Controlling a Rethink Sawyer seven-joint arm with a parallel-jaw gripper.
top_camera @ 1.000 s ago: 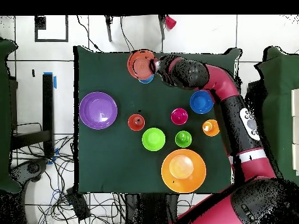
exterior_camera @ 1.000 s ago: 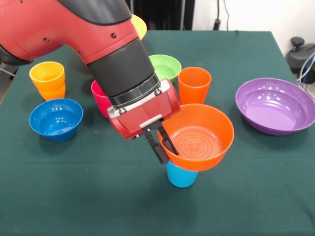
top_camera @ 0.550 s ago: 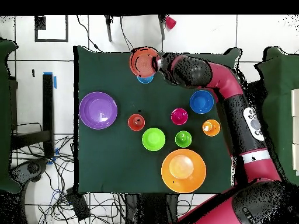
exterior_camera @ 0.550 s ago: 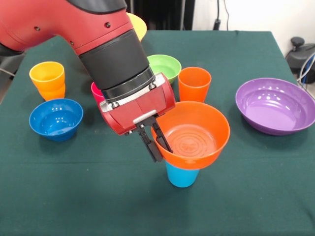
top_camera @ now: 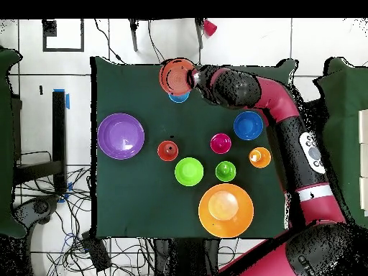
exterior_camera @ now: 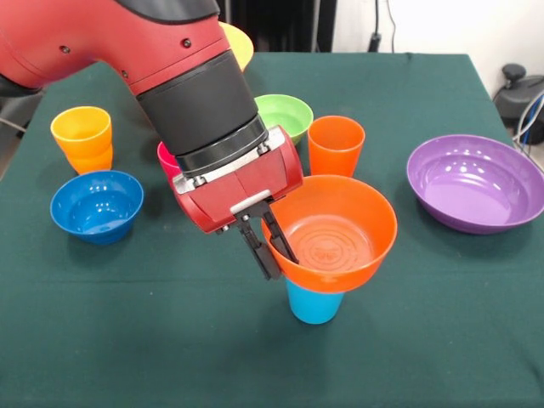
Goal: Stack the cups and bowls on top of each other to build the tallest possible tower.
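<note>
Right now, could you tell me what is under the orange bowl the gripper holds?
A light blue cup stands under the orange bowl; its rim is partly covered.

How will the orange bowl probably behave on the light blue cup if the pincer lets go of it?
The orange bowl looks much wider than the light blue cup under it, so it may tip easily. It appears tilted and off-centre, which adds risk. Its glossy plastic probably slides readily. The pincer grips only its rim, so release could nudge it.

Dark green tablecloth (exterior_camera: 170, 357), tangled cables (top_camera: 122, 251) on white tiled floor (top_camera: 316, 43)
</note>
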